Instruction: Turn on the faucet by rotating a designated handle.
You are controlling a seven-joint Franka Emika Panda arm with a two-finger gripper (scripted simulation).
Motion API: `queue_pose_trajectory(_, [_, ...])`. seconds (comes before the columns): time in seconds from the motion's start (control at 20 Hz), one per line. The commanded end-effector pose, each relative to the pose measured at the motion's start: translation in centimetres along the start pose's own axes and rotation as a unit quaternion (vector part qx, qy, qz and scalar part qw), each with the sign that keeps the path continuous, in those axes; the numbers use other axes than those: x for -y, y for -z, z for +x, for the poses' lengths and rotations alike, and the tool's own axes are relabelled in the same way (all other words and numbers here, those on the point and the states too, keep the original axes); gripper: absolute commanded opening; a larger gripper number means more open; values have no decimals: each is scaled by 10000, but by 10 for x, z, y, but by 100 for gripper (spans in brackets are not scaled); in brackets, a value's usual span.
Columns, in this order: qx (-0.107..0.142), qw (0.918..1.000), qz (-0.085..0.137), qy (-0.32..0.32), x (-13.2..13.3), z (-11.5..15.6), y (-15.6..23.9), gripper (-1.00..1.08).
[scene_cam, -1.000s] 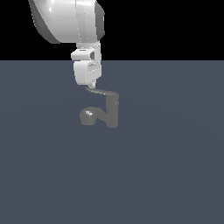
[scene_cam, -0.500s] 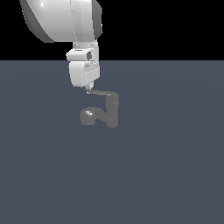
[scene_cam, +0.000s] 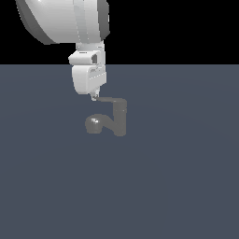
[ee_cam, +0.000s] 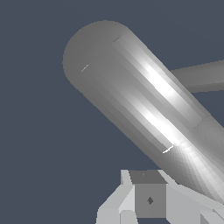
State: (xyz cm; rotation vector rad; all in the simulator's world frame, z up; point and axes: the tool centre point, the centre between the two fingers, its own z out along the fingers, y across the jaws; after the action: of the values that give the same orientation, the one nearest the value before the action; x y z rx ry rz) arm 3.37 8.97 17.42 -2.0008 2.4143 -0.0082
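In the exterior view the small grey faucet [scene_cam: 120, 119] stands upright on the dark floor. Its curved spout ends in a shiny bulb [scene_cam: 94, 124] toward the exterior view's left. The thin handle [scene_cam: 112, 100] lies flat across the top of the body and points left. My gripper [scene_cam: 94, 97] hangs from the white arm, and its tips are at the handle's free end, touching or nearly touching it. The fingers look shut, with nothing between them. In the wrist view a large grey faucet part [ee_cam: 131, 96] runs close past the fingertips [ee_cam: 149, 200]; I cannot tell which part it is.
A flat dark blue-grey floor [scene_cam: 177, 186] surrounds the faucet. The bulky white arm link [scene_cam: 65, 18] hangs over the upper left of the exterior view.
My gripper has drifted slightly toward the exterior view's left and a little lower, staying at the handle's free end. The handle looks a touch flatter; the faucet body has not moved.
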Motion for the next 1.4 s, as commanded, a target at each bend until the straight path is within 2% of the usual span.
queue_pose_trajectory(0.0, [-14,10000,-28,-26,-7,8,-1,-100])
queue_pose_trajectory(0.95, [-6,10000,-39,-9,-54,34,-1,-100])
queue_pose_trajectory(1.05, [6,10000,-19,26,-52,28,1,-100])
queue_pose_trajectory(1.35, [3,10000,-27,14,-58,60,0,-100])
